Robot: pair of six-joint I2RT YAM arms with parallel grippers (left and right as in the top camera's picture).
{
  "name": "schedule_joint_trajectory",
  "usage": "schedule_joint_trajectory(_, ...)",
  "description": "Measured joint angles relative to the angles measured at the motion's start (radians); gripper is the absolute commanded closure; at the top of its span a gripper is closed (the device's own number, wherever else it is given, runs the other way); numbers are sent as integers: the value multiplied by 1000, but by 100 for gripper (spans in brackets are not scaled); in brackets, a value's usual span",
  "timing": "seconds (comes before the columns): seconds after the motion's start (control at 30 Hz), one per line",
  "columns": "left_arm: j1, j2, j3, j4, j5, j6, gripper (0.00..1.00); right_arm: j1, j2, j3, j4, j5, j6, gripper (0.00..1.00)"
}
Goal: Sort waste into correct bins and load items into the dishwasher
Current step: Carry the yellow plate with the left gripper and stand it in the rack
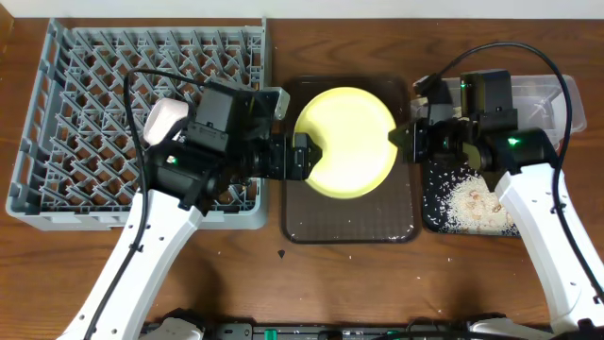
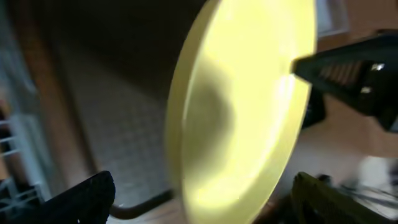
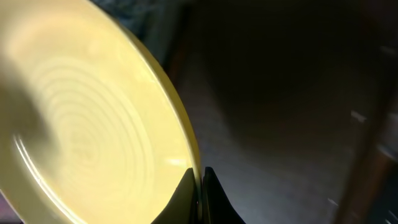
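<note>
The yellow plate (image 1: 347,142) is pinched by the right gripper (image 1: 401,142). The left gripper (image 1: 307,156), wide apart around it, should be shut first.

L wrist view: yellow plate (image 2: 242,112) blurred, cut off top + bottom. R wrist view: plate cut off at left edge. Overhead: white bowl (image 1: 162,120) part-hidden behind left arm (image 1: 160,222).

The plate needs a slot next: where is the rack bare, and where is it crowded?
On the rack, the left half and back rows show bare pegs. Its front right corner is crowded: left arm and a white object. The left gripper and right gripper flank the yellow plate.
</note>
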Motion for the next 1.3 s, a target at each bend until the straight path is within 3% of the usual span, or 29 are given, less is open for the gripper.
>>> schedule_joint_trajectory(0.1,3,0,0,3,51,0,10,0,-1,0,0,-123,-85,99)
schedule_joint_trajectory(0.23,3,0,0,3,84,-3,76,0,-1,0,4,-244,-160,98)
schedule_joint_trajectory(0.3,3,0,0,3,95,-3,92,0,-1,0,7,-277,-178,89)
schedule_joint_trajectory(0.43,2,-6,0,3,100,-2,92,-4,-1,-1,9,-261,-195,86)
schedule_joint_trajectory(0.47,5,-8,1,-2,78,-4,92,-4,-3,-1,10,-243,-189,82)
schedule_joint_trajectory(0.57,25,-17,7,-37,-23,-8,93,-4,-5,-1,-9,-158,-148,57)
schedule_joint_trajectory(0.63,47,-35,22,-72,-151,8,92,-8,-5,-1,-33,-103,-106,48)
schedule_joint_trajectory(0.83,71,-166,56,-85,-700,167,92,-11,-5,-1,-53,-28,-70,45)
schedule_joint_trajectory(1.0,107,-188,72,-49,-1172,388,92,-11,-5,-1,-62,-12,-41,44)
schedule_joint_trajectory(1.13,196,-146,72,34,-1316,536,92,-11,-5,-1,-77,-6,-30,43)
schedule_joint_trajectory(1.3,322,-60,72,60,-1342,632,92,-11,-5,-1,-93,-3,-26,43)
